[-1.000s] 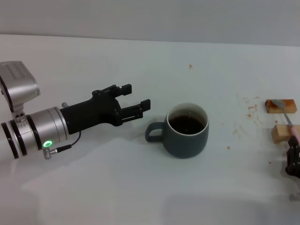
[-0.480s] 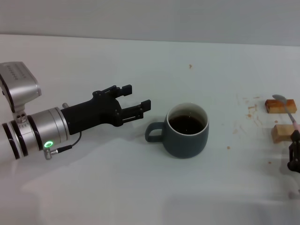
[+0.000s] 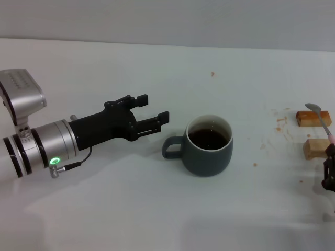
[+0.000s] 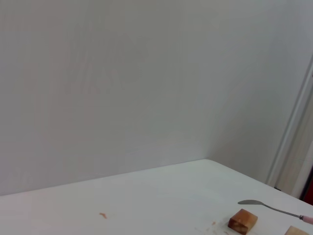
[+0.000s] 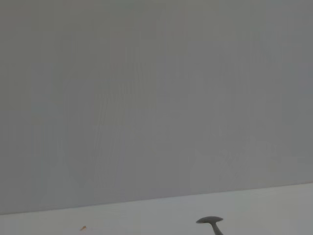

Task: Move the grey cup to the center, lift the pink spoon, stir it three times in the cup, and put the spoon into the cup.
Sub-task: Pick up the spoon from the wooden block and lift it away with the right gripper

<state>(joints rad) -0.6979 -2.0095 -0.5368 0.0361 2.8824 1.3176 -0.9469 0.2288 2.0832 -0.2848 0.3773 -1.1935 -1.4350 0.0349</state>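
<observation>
Gripping the pink spoon (image 3: 320, 119) by its handle at the far right edge, the right gripper (image 3: 329, 168) is raising it for the stirring step, needing travel left to the grey cup (image 3: 207, 145) sitting mid-table while the left gripper (image 3: 151, 114) is hovering open

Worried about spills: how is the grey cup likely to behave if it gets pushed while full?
The grey cup looks squat with a broad base, so it probably slides rather than tips. Its dark liquid sits below the white rim, so a gentle push likely won't spill. It seems ceramic: likely heavy for its size, breakable if knocked.
</observation>
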